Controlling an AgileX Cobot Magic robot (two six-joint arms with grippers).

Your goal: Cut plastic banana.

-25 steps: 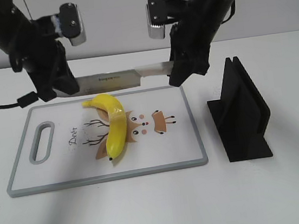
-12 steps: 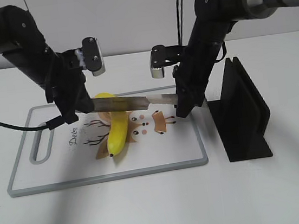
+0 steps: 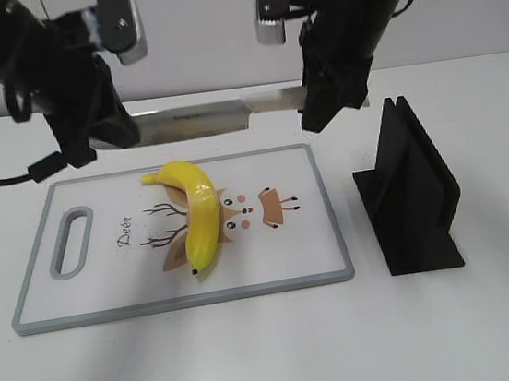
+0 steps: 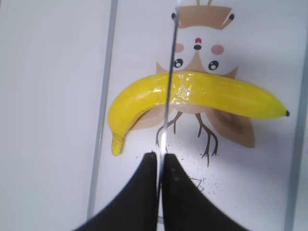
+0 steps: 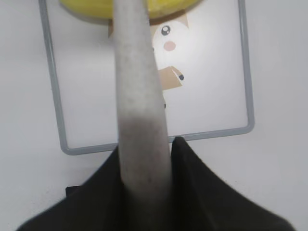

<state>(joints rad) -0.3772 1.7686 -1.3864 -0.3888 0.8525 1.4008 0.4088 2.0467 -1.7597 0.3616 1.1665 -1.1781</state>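
The plastic banana [image 3: 197, 218] lies yellow and whole on the white cutting board [image 3: 307, 240], dark tip toward the front. A kitchen knife [image 3: 200, 121] hangs level above the board's far edge, clear of the banana. My left gripper [image 3: 108, 134] is shut on the blade's tip end. My right gripper [image 3: 313, 100] is shut on the pale handle. In the left wrist view the jaws [image 4: 160, 159] pinch the thin blade [image 4: 169, 57], which crosses over the banana [image 4: 216, 94]. In the right wrist view the jaws [image 5: 144, 144] clamp the handle [image 5: 137, 72], with the banana [image 5: 168, 5] at the top edge.
A black knife stand [image 3: 412, 190] stands on the table right of the board. The board has a grey rim and a handle slot [image 3: 70, 241] at its left end. The white table surrounds the board.
The knife went down across the banana half a second ago. Both grippers have since lifted it back up, and it now hangs above the board. The banana looks uncut.
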